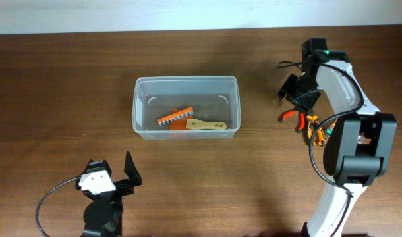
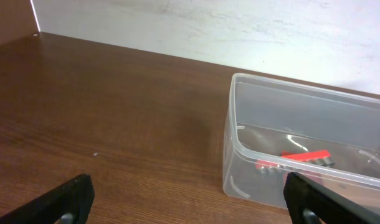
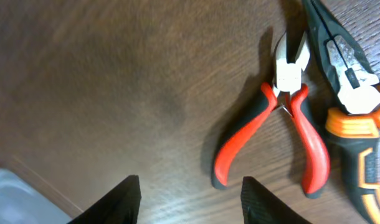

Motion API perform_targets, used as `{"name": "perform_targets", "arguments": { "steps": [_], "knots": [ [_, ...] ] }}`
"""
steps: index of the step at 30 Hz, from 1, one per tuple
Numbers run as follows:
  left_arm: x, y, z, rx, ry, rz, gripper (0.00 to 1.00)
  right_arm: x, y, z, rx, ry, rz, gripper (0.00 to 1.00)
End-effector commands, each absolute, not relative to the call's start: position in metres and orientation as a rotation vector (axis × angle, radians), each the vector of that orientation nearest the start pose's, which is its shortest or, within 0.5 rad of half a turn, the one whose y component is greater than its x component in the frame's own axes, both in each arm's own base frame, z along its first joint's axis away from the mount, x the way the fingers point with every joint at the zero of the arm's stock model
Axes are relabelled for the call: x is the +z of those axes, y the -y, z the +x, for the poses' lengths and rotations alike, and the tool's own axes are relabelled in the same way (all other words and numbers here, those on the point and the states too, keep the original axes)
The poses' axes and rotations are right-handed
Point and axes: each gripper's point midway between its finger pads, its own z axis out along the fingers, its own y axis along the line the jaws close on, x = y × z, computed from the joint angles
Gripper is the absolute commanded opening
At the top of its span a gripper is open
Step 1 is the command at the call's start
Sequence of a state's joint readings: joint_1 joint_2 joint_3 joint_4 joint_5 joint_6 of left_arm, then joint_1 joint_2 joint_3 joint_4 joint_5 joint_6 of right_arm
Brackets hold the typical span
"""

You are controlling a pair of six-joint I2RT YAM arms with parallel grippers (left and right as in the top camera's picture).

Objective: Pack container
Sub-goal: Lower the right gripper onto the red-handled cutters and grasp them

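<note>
The clear plastic container (image 1: 186, 107) sits mid-table and holds an orange brush (image 1: 175, 117) and a wooden-handled tool (image 1: 206, 124). It also shows at the right of the left wrist view (image 2: 302, 146). My left gripper (image 1: 112, 176) is open and empty near the front edge, left of the container (image 2: 187, 202). My right gripper (image 1: 294, 92) is open and empty, hovering near the red-handled pliers (image 3: 283, 112) lying on the table (image 1: 292, 117). Orange-and-black pliers (image 3: 355, 118) lie beside them.
Bare dark wooden table (image 1: 69, 85) surrounds the container. A pale wall (image 2: 209, 31) runs along the table's far edge. The right arm stands by the pliers.
</note>
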State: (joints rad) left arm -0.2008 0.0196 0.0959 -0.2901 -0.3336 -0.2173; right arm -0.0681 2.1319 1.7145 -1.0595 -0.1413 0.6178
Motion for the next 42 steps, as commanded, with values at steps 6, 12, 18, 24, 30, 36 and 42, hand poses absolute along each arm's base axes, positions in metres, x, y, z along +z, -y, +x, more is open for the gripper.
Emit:
{"name": "perform_targets", "arguments": {
  "steps": [6,12,18,24,30,36,42],
  "knots": [
    [0.147,-0.01,0.233,0.001,-1.754,-0.244,0.99,0.041,0.009,0.426,0.197,-2.843,1.264,0.5],
    [0.147,-0.01,0.233,0.001,-1.754,-0.244,0.99,0.026,0.012,0.408,0.136,-2.867,1.336,0.51],
    [0.147,-0.01,0.233,0.001,-1.754,-0.244,0.99,0.005,0.012,0.396,0.123,-2.871,1.382,0.51],
    [0.147,-0.01,0.233,0.001,-1.754,-0.244,0.99,-0.001,0.012,0.398,0.13,-2.855,1.374,0.51],
    [0.147,-0.01,0.233,0.002,-1.754,-0.244,0.99,-0.001,0.018,0.405,0.12,-2.807,1.398,0.5],
    [0.147,-0.01,0.233,0.001,-1.754,-0.244,0.99,-0.001,0.021,0.407,0.124,-2.761,1.475,0.39],
    [0.147,-0.01,0.233,0.001,-1.754,-0.244,0.99,-0.001,0.021,0.41,0.134,-2.727,1.511,0.36]
  ]
}}
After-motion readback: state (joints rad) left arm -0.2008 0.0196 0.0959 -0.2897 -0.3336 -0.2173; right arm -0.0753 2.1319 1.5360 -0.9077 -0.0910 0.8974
